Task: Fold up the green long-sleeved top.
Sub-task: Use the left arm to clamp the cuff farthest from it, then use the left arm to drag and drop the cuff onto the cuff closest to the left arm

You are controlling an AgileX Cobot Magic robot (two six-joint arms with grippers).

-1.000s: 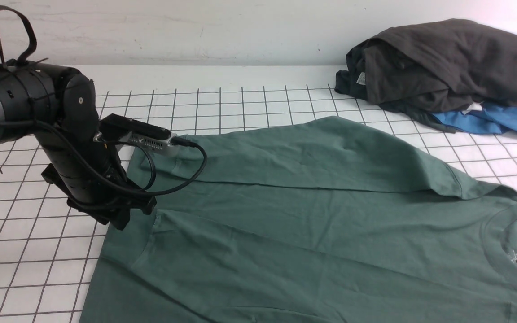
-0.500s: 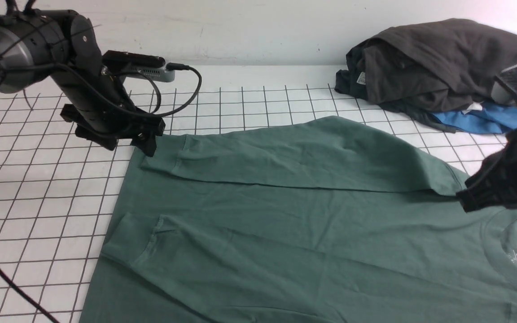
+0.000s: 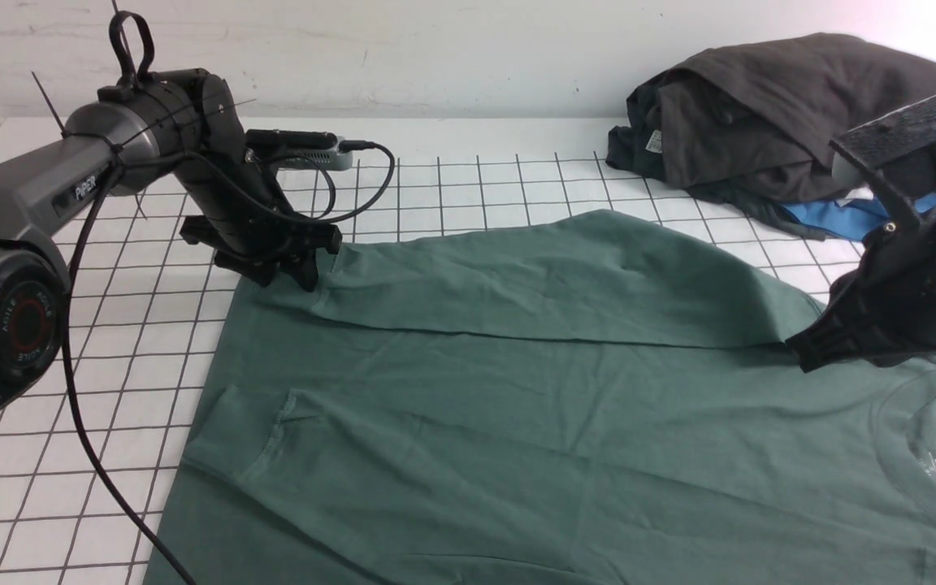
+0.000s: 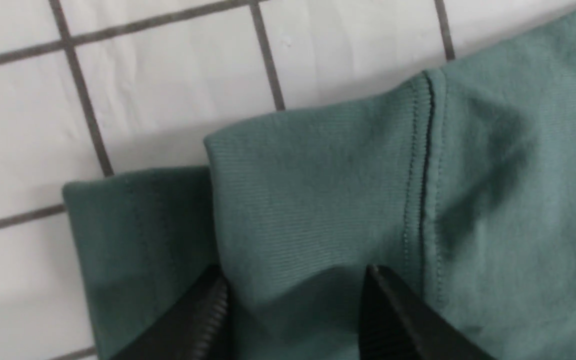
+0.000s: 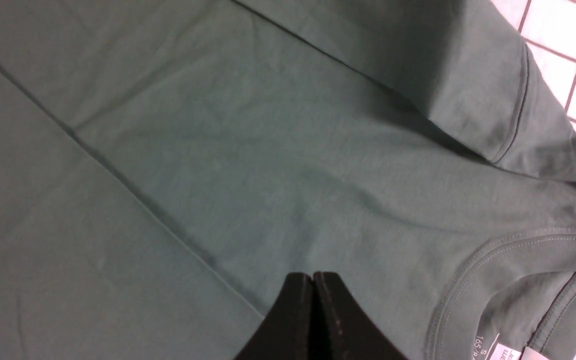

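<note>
Green jersey covers much of the gridded worktop [image 3: 70,366]: the green long-sleeved top [image 3: 517,390] lies spread flat just in front of the dark grey garment [image 3: 793,106], one sleeve folded across its body and its ribbed neck [image 5: 493,260] at the end nearer that garment. The left tool [image 4: 293,280] is at the sleeve cuff [image 4: 308,175], at the end of the top farthest from the dark grey garment, its two fingers spread with ribbing showing between them. The right tool [image 5: 313,280] is high over the shoulder, between the neck and the dark grey garment, jaws pressed together on nothing.
</note>
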